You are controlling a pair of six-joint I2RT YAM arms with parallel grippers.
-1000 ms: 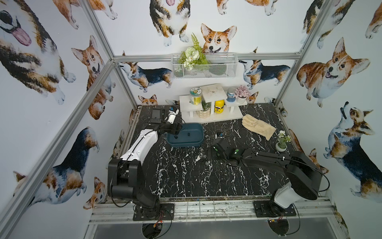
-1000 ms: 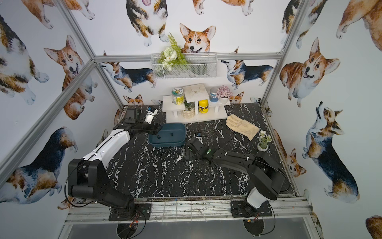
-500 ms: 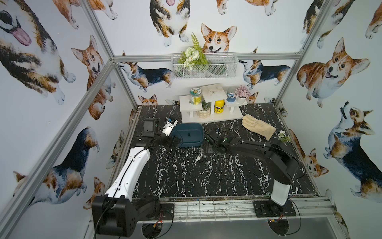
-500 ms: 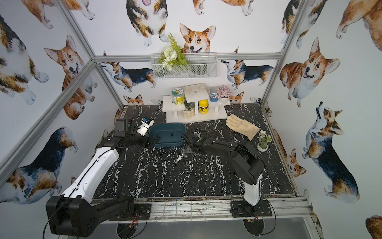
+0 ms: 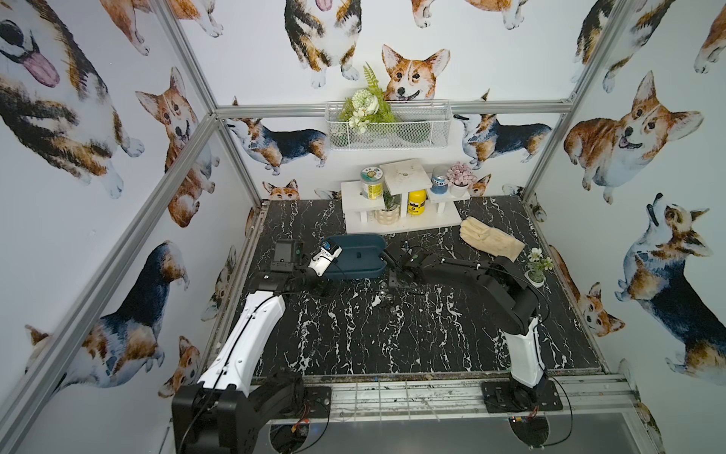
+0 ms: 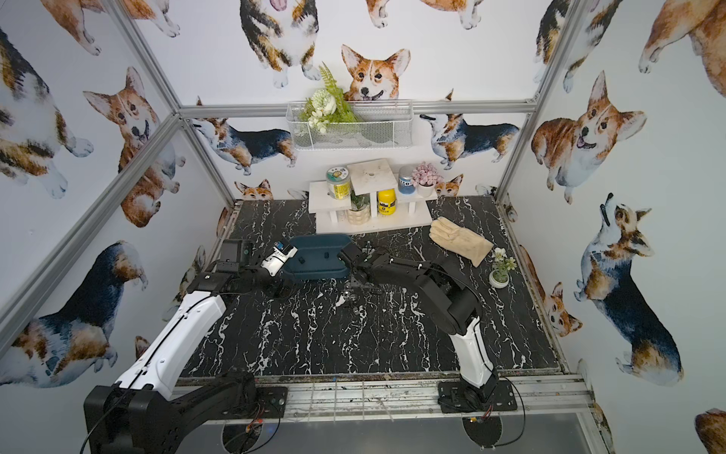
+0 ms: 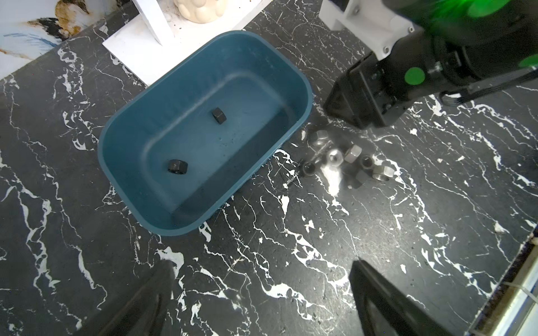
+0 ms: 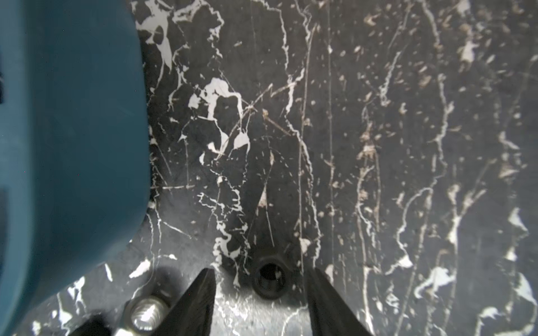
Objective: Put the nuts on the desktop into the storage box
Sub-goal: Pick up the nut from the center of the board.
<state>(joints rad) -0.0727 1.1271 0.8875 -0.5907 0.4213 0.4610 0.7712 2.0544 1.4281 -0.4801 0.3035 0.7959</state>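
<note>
Right gripper (image 8: 262,272), jaws parted, straddles a black nut (image 8: 269,280) on the desktop (image 8: 378,145) without touching it, beside the storage box (image 5: 353,273) at mid-frame in a top view; left gripper (image 7: 262,264) gapes wide, empty.

Both arms share one build: a glossy white shell link next to a black shoulder block, then matte black links further out. On the left arm (image 5: 245,342) a thin black cable runs along the white shell, and its wrist carries a white housing with a small blue label (image 5: 329,248). The right arm (image 5: 524,353) is bolted to a black base plate (image 5: 520,397). Its wrist has a white cover (image 7: 369,26) with small screws, a round green sticker (image 7: 414,76) and a looping black cable (image 7: 480,90). The right gripper (image 8: 262,272) has black fingers (image 8: 201,302) tapering to wedge tips.
</note>
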